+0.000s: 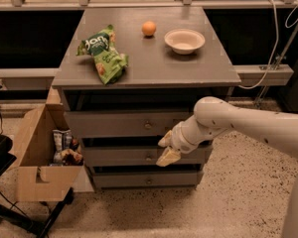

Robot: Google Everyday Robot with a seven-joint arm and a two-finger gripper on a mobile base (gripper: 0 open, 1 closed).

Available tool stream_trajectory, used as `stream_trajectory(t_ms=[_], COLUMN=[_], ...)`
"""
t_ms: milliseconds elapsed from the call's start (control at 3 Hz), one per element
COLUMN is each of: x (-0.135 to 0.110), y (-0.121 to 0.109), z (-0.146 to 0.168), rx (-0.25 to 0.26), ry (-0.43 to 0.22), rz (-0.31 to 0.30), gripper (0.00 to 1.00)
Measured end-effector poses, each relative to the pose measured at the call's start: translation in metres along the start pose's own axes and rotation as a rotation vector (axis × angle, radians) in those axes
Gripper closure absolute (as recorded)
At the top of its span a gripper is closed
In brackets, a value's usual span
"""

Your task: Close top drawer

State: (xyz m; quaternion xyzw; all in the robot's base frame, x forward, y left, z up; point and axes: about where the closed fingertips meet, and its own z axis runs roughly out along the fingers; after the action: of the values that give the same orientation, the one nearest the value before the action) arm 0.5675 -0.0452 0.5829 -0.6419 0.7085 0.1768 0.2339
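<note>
Grey cabinet [149, 58] fills mid frame, three drawers stacked in its front. White robot arm [253, 125] comes in from the right edge, bends down to the cabinet front. Cardboard box [37, 152] on the floor just left of the cabinet, w/ packets inside.

Top drawer [124, 123]: uppermost of the three, tallest front, small round knob [148, 125] at centre. Dark gap shows above its front under the cabinet top, so it looks pulled out somewhat; how far can't be read from this angle. Middle drawer [134, 155] & bottom drawer [144, 179] sit below it, shorter fronts.

Gripper [167, 150] is just right of the knob and lower, in front of the seam btw top & middle drawer, fingers pointing down-left. Looks close to or touching the drawer fronts, can't confirm contact. Jaws: partly open, can't tell if moving, they hold nothing visible.

On top: green chip bag [103, 53] at left, white bowl [185, 40] at right, orange [149, 28] btw them toward the back.

Step, my read: backing away from the drawers, drawer not yet shut. Next move prob needs the gripper raised a bit onto the top drawer front near the knob, then a straight push inward till the front sits flush. Pushing at the current height risks pressing the middle drawer instead.
</note>
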Motion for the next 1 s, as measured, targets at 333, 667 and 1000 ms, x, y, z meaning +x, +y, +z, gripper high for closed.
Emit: stream_trajectory(t_ms=[333, 667, 1000], x=[0.0, 0.009, 0.019], y=[0.04, 0.105, 0.142], z=[-0.026, -0.054, -0.112], rx=[0.006, -0.06, -0.028], ry=[0.098, 0.288, 0.455], rz=[-0.074, -0.155, -0.159], gripper=[0.63, 0.86, 1.0])
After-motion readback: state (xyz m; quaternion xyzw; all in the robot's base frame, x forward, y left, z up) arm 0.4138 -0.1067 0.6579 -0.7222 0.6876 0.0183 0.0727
